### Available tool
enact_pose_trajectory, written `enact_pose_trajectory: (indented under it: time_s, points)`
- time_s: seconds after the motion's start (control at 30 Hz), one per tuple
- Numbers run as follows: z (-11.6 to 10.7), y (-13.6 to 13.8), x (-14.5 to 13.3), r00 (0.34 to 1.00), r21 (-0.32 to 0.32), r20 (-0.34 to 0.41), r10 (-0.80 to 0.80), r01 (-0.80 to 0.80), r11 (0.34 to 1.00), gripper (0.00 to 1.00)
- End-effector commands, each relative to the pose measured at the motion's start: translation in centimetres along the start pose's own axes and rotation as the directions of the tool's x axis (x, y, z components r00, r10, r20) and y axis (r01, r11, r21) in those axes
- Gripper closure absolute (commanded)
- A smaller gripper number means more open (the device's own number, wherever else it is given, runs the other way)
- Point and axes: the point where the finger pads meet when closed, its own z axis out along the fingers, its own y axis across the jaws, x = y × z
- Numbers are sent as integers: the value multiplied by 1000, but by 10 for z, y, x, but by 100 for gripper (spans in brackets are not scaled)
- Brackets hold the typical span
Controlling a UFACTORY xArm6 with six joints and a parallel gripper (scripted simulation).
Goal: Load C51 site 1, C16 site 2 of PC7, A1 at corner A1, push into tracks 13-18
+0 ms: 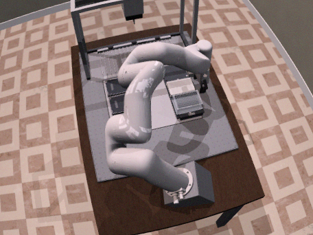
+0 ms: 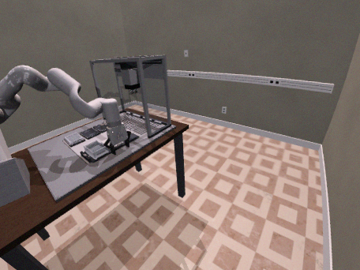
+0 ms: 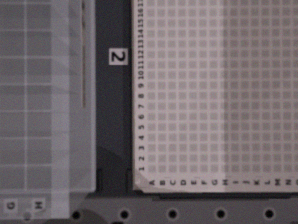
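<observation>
Carrier PC7 [image 1: 189,115] [image 3: 112,115] stands on the apron, handle toward the arm's base. C51, the clear deep-well block [image 1: 187,102] [image 2: 95,148] [image 3: 45,100], sits on site 1 by the handle. C16, the pale 384-well plate [image 1: 180,86] [image 3: 215,100], lies on site 2, beside the printed 2, its A1 corner at lower left in the wrist view. Both look level; full seating cannot be told. C15 [image 2: 73,139] is in nest S1, hidden by the arm in the top view. My gripper [image 1: 204,86] [image 2: 121,145] is open and empty, low at the carrier's right side beside C16.
The two other nests [image 1: 117,104] [image 2: 90,133] are dark and empty. The rails [image 1: 110,66] [image 2: 136,124] lie behind the apron, under the instrument's frame [image 1: 77,28] [image 2: 144,95]. A frame post stands behind my gripper. A dark pipetting head [image 1: 133,9] [image 2: 130,79] hangs above the rails.
</observation>
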Motion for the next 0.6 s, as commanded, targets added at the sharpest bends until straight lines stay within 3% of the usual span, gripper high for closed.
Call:
enact_pose_trajectory:
  time_s: [0.0, 0.57]
  points:
    - [-2, 2, 1, 1000, -4, 3, -1, 1, 1000, 0]
    - [-2, 2, 9, 1000, -4, 3, -1, 1, 1000, 0]
